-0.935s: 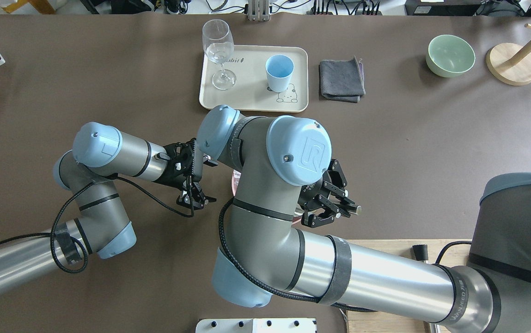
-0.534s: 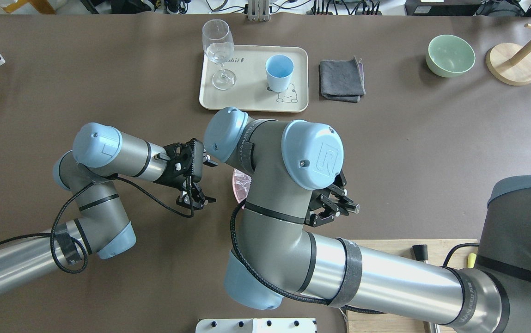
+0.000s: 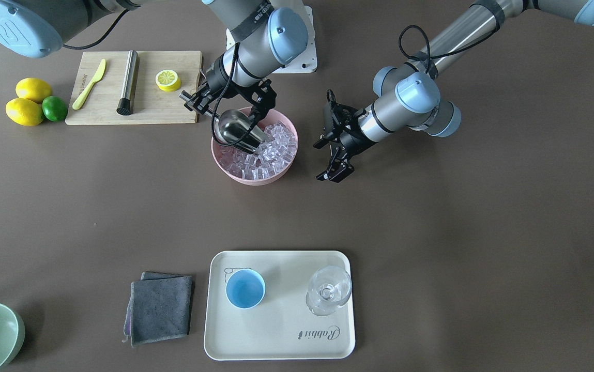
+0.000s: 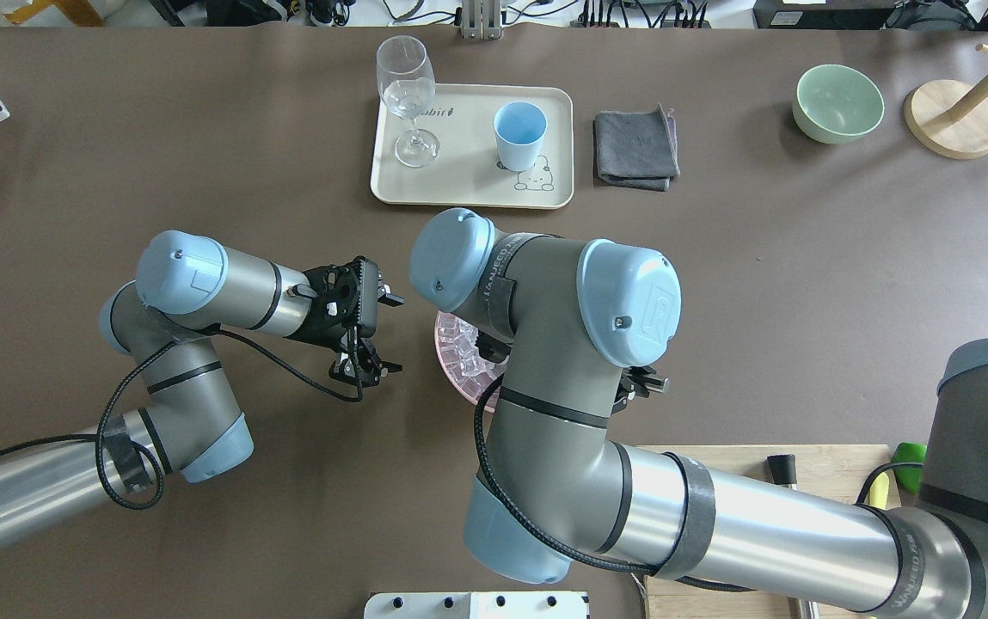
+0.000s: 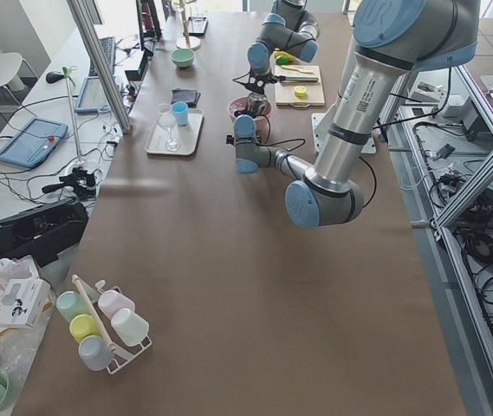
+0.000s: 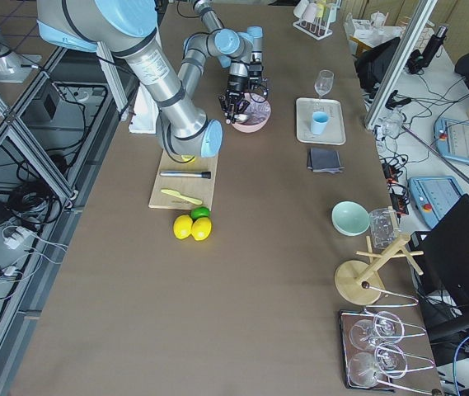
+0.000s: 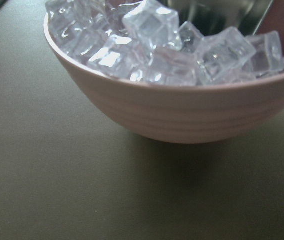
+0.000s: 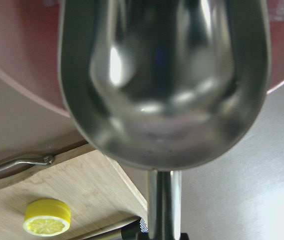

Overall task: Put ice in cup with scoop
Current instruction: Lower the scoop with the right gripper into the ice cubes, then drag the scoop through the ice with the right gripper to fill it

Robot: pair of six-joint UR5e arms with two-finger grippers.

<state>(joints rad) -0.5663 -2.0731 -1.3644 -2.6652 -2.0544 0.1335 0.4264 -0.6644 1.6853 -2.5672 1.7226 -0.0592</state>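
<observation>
Scoop [image 3: 237,132]: trough tilted down into the pink bowl [image 3: 255,181], against the ice [image 3: 275,150].
Right gripper [image 3: 208,99]: clamped on the scoop's handle, above the bowl's rim.
Left gripper [image 3: 335,173]: spread wide, beside the bowl.
Cup [image 3: 245,288]: upright on a tray [image 3: 276,338], well apart from the bowl.

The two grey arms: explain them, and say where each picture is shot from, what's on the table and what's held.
They are two robot arms, each ending in a two-finger pincer. One picture looks down from behind the robot, one faces it across the table, two look along the table from its ends, two come from wrist cameras. The right pincer grips a steel scoop by its handle, trough dipped into a pink bowl of ice. The left pincer hangs open and empty beside the bowl. A tray holds an empty blue cup and a glass.
</observation>
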